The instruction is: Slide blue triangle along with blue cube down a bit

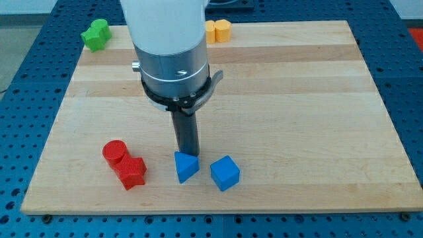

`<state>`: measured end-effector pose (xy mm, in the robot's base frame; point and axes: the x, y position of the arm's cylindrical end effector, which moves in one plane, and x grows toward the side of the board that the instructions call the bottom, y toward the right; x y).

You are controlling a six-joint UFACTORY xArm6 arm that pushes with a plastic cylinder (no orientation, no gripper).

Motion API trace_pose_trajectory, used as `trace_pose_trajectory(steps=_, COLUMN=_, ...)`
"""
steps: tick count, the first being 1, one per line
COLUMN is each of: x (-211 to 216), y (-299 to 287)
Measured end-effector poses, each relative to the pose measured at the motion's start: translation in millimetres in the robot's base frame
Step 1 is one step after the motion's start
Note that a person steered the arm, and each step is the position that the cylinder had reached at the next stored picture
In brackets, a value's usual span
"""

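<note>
A blue triangle (186,166) lies near the board's bottom edge, slightly left of centre. A blue cube (225,173) sits just to its right, a small gap between them. My tip (186,153) is the lower end of the dark rod; it stands right at the triangle's upper edge, touching or nearly touching it, and above-left of the cube. The arm's white and grey body (170,49) hangs over the board's upper middle.
A red cylinder (114,152) and a red star-like block (132,172) sit together at the bottom left. A green block (95,34) lies at the top left corner. A yellow block and an orange block (219,30) sit at the top edge. The wooden board (317,99) rests on a blue base.
</note>
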<state>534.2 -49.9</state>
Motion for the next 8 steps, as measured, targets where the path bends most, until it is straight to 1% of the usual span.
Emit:
trace_pose_trajectory(steps=1, x=-3, y=-1)
trace_pose_trajectory(steps=3, x=-11, y=-47)
trace_pose_trajectory(steps=4, x=4, y=-59)
trace_pose_trajectory(steps=5, x=20, y=-53)
trace_pose_trajectory(steps=7, x=22, y=4)
trace_pose_trajectory(steps=8, x=12, y=14)
